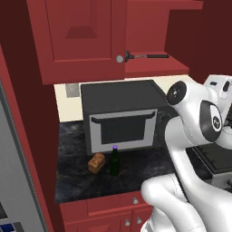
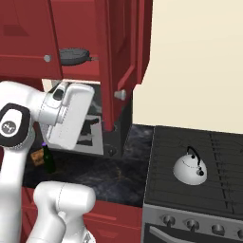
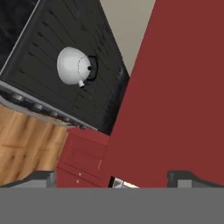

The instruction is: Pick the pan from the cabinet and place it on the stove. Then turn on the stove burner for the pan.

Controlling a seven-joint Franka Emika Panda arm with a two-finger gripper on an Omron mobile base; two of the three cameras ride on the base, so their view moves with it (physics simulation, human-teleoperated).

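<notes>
The dark pan [image 2: 73,55] lies on the lower shelf of the red wall cabinet [image 2: 28,42]; its thin handle [image 1: 149,56] pokes out to the right past the shut left door. The cabinet's right door [image 2: 124,57] stands swung open. The black stove [image 2: 199,156] lies at the right with a row of knobs [image 2: 190,224] on its steel front. My gripper [image 3: 113,178] is open with nothing between its fingertips [image 3: 43,177], which stand wide apart. It hangs below the cabinet shelf and looks past the open door [image 3: 175,87] down at the stove [image 3: 48,43].
A white kettle [image 2: 190,167] stands on the stove grates. A black-and-silver microwave [image 1: 122,115] sits under the cabinet, with a dark bottle [image 1: 115,162] and a bread loaf [image 1: 96,163] in front of it on the dark counter [image 1: 77,181]. Red drawers [image 1: 108,204] run below.
</notes>
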